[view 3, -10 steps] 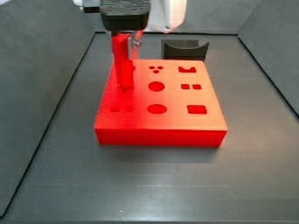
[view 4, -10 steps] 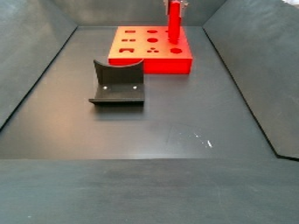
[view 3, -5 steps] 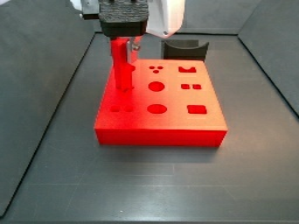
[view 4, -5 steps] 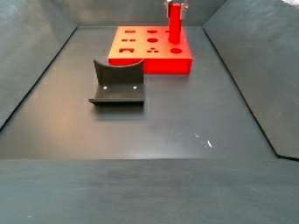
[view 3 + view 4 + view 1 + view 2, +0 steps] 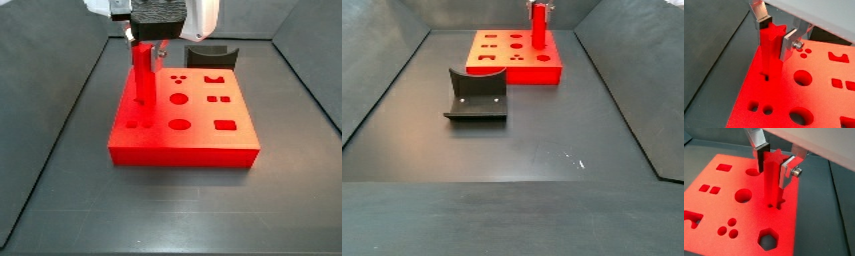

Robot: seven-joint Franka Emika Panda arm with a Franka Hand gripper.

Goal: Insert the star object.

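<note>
The star object (image 5: 140, 75), a slim red peg, is held upright with its foot by the star hole of the red block (image 5: 187, 125), at the block's left side; it also shows in the other side view (image 5: 539, 28). The gripper (image 5: 147, 45) is directly above it. In both wrist views the fingers (image 5: 785, 44) (image 5: 786, 170) stand either side of the peg's top end (image 5: 771, 37) (image 5: 773, 168), closed on it. The gripper is closed on the peg, still carrying it.
The block (image 5: 724, 203) has several other shaped holes: round, square, hexagonal. A dark grey curved piece (image 5: 211, 55) sits behind the block and appears nearer the camera in a side view (image 5: 476, 95). Dark sloping walls enclose the floor (image 5: 516, 170).
The gripper has shifted a little up and sideways. The peg has moved sideways with it and is not in the star hole.
</note>
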